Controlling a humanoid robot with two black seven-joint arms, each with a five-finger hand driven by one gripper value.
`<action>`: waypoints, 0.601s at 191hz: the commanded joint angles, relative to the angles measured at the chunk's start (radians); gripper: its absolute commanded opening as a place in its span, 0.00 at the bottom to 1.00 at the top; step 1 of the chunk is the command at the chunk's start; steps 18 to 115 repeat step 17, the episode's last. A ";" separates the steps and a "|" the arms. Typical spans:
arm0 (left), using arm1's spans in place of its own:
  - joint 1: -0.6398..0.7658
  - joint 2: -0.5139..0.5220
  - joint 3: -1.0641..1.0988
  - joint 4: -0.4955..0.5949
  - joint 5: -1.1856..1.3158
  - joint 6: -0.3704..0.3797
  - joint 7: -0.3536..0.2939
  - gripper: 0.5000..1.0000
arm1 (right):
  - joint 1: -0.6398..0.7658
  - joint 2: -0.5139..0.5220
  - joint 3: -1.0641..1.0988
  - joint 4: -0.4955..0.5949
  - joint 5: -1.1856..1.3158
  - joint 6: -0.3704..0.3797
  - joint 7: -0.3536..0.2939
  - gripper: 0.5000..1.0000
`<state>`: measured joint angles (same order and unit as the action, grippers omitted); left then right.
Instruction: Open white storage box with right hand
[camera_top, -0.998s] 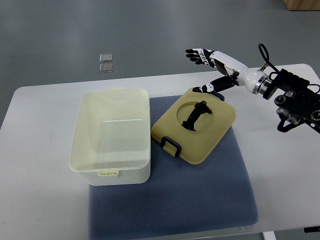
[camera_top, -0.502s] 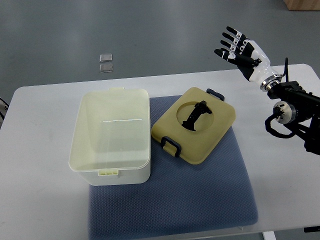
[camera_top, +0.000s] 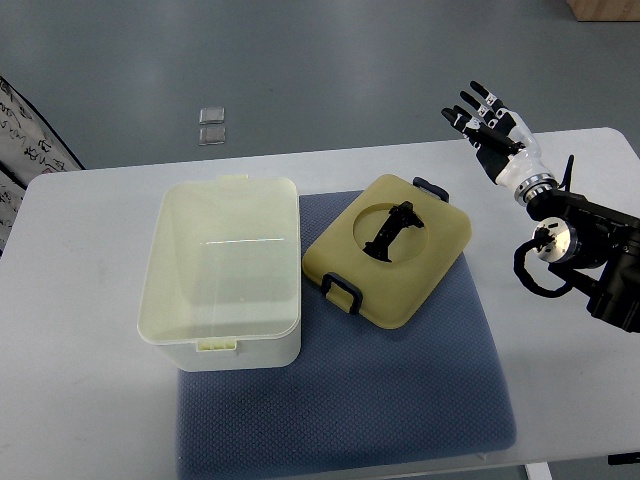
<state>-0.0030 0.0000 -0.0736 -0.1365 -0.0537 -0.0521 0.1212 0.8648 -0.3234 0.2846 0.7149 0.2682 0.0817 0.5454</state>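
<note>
The white storage box stands open and empty on the left part of the blue-grey mat. Its yellowish lid lies flat on the mat to the right of the box, with a black handle in its round recess and black clips at two edges. My right hand is raised above the table's far right edge, well clear of the lid, fingers spread and holding nothing. Its arm comes in from the right. The left arm does not show.
The white table carries the mat and box. On the grey floor behind lie two small clear squares. A patterned panel shows at the left edge.
My right hand lifted away from the lid's far corner, swung up and right, and now points upward near the table's right edge. A patterned panel has appeared at the left edge.
</note>
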 joint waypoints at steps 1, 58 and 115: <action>0.000 0.000 0.000 0.000 0.000 0.000 0.000 1.00 | -0.003 0.000 0.011 0.000 -0.001 0.000 0.011 0.86; 0.000 0.000 0.000 0.000 0.000 0.000 0.000 1.00 | -0.004 0.003 0.013 -0.002 -0.003 -0.005 0.021 0.86; 0.000 0.000 0.000 0.000 0.000 0.000 0.000 1.00 | -0.004 0.003 0.013 -0.002 -0.003 -0.005 0.021 0.86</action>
